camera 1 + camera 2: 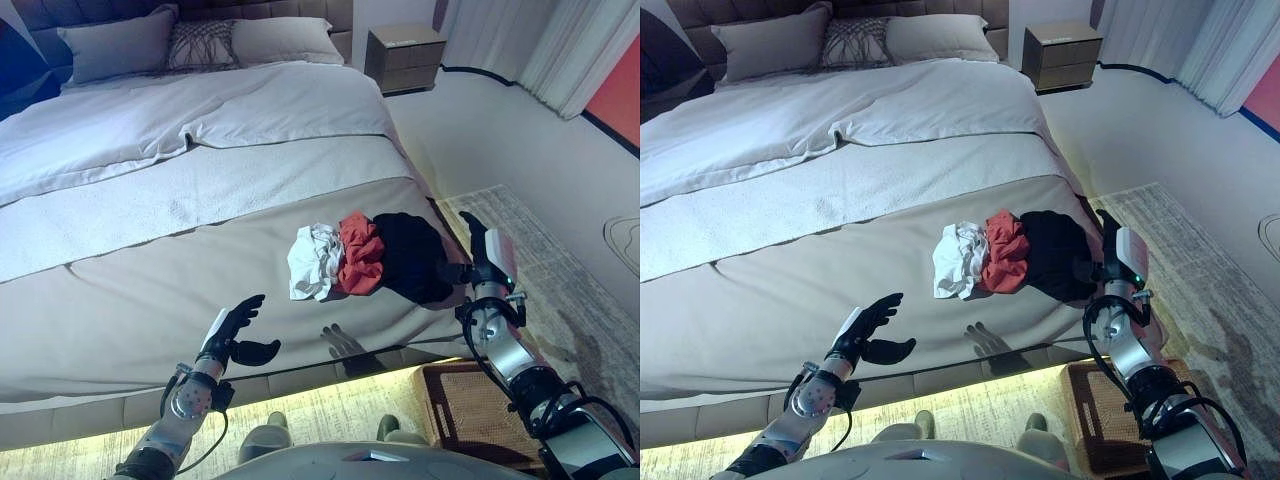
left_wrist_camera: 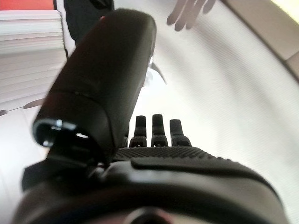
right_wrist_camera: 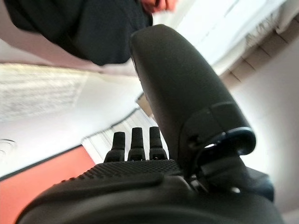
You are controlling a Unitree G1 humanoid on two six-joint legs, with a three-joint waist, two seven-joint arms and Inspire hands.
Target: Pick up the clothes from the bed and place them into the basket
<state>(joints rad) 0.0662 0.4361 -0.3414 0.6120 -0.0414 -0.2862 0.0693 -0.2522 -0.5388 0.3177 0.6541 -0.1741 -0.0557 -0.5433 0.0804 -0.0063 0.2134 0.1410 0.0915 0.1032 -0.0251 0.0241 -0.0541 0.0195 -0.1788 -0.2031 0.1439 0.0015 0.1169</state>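
1. Where the bed (image 1: 150, 290) nears its foot-end right corner, the clothes (image 1: 366, 256) lie heaped (white, red, black side by side).
2. Just beside the black piece, the right hand (image 1: 478, 250) is relaxed and empty.
3. Well apart, over the foot edge, the left hand (image 1: 236, 330) is spread, holding nothing.
4. On the floor below the corner stands the basket (image 1: 462, 405).

Dim cool room light; warm glow strip under bed (image 1: 330, 385); wrist views blurred, washed out
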